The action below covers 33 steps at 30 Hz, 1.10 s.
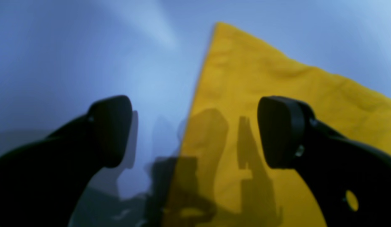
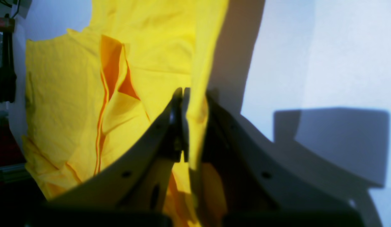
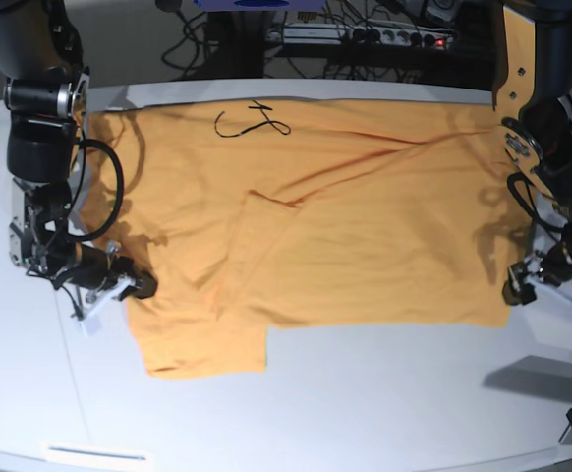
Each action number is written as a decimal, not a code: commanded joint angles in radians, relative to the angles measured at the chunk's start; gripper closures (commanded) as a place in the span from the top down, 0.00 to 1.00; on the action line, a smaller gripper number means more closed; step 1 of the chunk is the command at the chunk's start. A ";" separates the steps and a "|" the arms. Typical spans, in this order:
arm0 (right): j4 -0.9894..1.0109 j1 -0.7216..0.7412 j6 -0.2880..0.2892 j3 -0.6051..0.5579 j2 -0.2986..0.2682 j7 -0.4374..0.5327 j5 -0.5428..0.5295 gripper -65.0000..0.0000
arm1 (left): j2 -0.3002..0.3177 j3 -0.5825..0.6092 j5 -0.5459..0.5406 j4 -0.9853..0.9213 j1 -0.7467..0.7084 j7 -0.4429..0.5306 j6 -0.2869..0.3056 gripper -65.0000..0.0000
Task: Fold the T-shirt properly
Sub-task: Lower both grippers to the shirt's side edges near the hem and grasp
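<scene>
Gripping a pinch of the orange-yellow T-shirt [image 3: 335, 216] spread on the white table [image 3: 365, 413], the right gripper [image 2: 186, 94] risks dragging the cloth askew, while the left gripper [image 1: 195, 132], jaws wide and empty, hovers over the opposite edge

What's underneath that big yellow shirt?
The T-shirt lies spread on a white table, which shows all around its edges. Whether anything else sits beneath it cannot be seen; the cloth covers that part.
</scene>
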<state>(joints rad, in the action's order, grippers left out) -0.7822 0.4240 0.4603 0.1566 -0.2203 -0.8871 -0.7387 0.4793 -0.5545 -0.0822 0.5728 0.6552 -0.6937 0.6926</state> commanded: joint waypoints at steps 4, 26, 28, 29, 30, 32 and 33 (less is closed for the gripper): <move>0.011 -0.012 -0.039 -0.009 -0.008 -0.085 0.101 0.00 | 0.020 0.084 -0.021 -0.063 0.084 0.070 0.006 0.94; 0.011 -0.012 -0.038 -0.013 -0.008 -0.088 0.103 0.00 | 0.078 0.001 -0.018 -0.135 0.056 0.072 0.006 0.94; 0.011 -0.012 -0.038 -0.013 -0.008 -0.088 0.103 0.00 | 0.058 0.014 -0.021 -0.141 0.056 0.070 0.006 0.94; 0.011 -0.012 -0.038 -0.013 -0.008 -0.088 0.103 0.00 | 0.049 0.020 -0.021 -0.147 0.056 0.070 0.006 0.94; 0.011 -0.012 -0.038 -0.013 -0.008 -0.088 0.103 0.00 | 0.043 0.024 -0.021 -0.155 0.056 0.070 0.006 0.94; 0.011 -0.014 -0.038 -0.013 -0.009 -0.091 0.103 0.00 | 0.025 0.020 -0.023 -0.175 0.056 0.070 0.006 0.94; 0.011 -0.014 -0.038 -0.012 -0.009 -0.091 0.103 0.00 | 0.020 0.018 -0.023 -0.184 0.056 0.070 0.006 0.94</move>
<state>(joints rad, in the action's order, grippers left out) -0.7822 0.4236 0.4606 0.1535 -0.2207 -0.8883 -0.7414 0.4858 -0.5358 -0.1081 0.3855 0.6952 -0.6086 0.6926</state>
